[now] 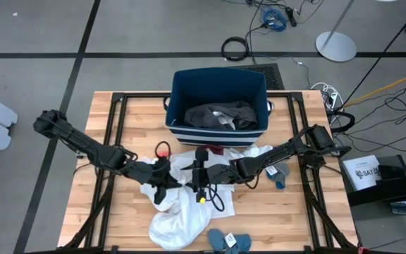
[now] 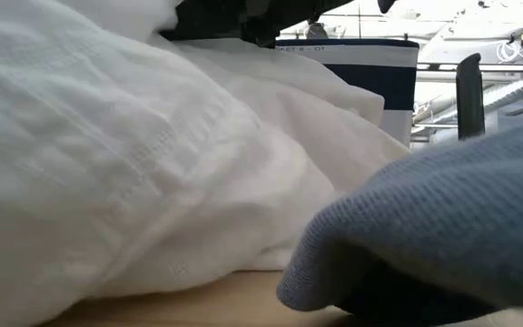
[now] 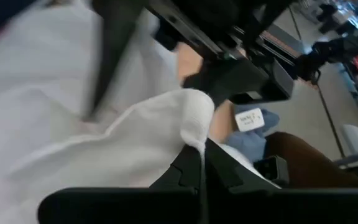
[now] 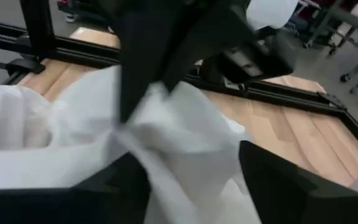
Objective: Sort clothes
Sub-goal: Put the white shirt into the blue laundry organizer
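The large white garment (image 1: 182,212) lies bunched on the table's middle, and it fills the low view (image 2: 107,163). My left gripper (image 1: 166,180) is shut on it. My right gripper (image 1: 198,176) faces it, open, its fingers on either side of a raised fold (image 4: 185,143); I cannot tell whether they touch it. The dark grey garment (image 1: 220,115) lies in the navy bin (image 1: 182,85). A maroon piece (image 1: 217,149) lies by the bin's near wall. Blue socks (image 1: 280,175) lie at the near edge (image 1: 228,241) and under the right arm. My left gripper pinches a bunched fold of the white garment (image 3: 194,127) between its two fingers (image 3: 185,168). One layer or several, I cannot tell. The fold stands up just past the fingertips, and the rest of the garment hangs down to the table, where its lower part lies.
The navy bin with white stripes stands at the table's far middle (image 2: 370,73). A small orange-red thing (image 1: 162,149) lies left of the white garment. A blue sock (image 2: 443,227) lies close to the low camera. Bare wood shows at the near left (image 1: 118,219) and near right (image 1: 287,219).
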`<act>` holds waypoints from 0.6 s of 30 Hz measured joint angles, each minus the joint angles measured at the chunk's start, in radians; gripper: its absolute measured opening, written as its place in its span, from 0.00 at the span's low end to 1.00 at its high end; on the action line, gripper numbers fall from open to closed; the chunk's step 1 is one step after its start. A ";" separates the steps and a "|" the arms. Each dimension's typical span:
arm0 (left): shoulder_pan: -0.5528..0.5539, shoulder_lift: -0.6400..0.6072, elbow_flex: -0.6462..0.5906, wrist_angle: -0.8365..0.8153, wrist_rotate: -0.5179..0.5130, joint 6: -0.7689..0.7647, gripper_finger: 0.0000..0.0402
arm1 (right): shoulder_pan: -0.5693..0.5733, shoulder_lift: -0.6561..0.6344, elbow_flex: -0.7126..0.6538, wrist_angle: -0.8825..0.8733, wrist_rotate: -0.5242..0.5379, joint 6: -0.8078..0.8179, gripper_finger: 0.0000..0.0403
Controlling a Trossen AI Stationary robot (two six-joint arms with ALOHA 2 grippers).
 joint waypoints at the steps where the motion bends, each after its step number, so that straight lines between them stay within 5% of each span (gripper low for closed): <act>1: 0.000 0.015 0.000 0.016 0.012 0.004 0.00 | -0.003 0.000 0.000 -0.005 -0.001 0.003 0.57; 8: 0.019 0.040 0.037 0.048 -0.037 0.128 0.01 | -0.005 0.000 0.000 -0.015 -0.079 0.049 0.66; 18: 0.056 0.038 0.083 0.024 -0.008 0.182 0.01 | -0.005 0.000 0.000 -0.014 -0.086 0.055 0.51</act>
